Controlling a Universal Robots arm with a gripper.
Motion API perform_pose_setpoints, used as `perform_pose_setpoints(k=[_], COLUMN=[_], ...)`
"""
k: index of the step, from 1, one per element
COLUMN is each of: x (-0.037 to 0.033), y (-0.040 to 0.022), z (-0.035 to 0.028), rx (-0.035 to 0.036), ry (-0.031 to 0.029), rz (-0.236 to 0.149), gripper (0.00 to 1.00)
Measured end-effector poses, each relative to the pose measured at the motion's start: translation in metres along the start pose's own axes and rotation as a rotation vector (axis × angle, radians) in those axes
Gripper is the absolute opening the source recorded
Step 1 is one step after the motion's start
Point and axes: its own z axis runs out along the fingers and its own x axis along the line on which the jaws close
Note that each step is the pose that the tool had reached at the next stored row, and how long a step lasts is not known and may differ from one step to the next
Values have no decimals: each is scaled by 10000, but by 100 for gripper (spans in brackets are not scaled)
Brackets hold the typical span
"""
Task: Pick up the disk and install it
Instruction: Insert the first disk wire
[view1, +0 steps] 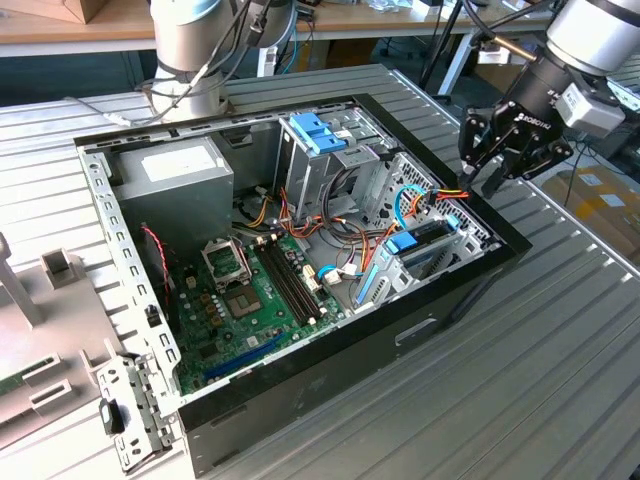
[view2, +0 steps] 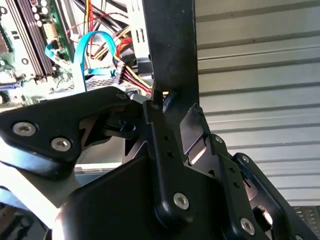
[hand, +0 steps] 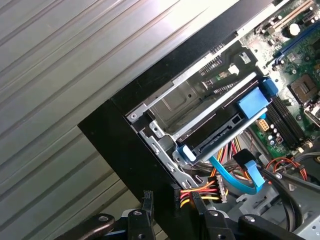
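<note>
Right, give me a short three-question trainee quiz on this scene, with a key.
1. True or false: the end effector is carrying the disk.
2. In the exterior view, the end effector hangs toward that view's: A left, B middle, C right.
3. Fill in: the flat cable looping just beside the disk is ___ in colour.

Key:
1. False. The disk sits in the metal drive cage inside the computer case, apart from the end effector.
2. C.
3. Blue.
</note>
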Motion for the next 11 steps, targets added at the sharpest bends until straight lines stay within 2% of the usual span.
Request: perform_pose_setpoints(k=[3,6,11], x=[2,3,4], y=[0,-1,0], z=[24,51,54], rx=[-23,-24,-27], ry=[6,7,10], rz=[-210,-210,-210], gripper=[42,42,42])
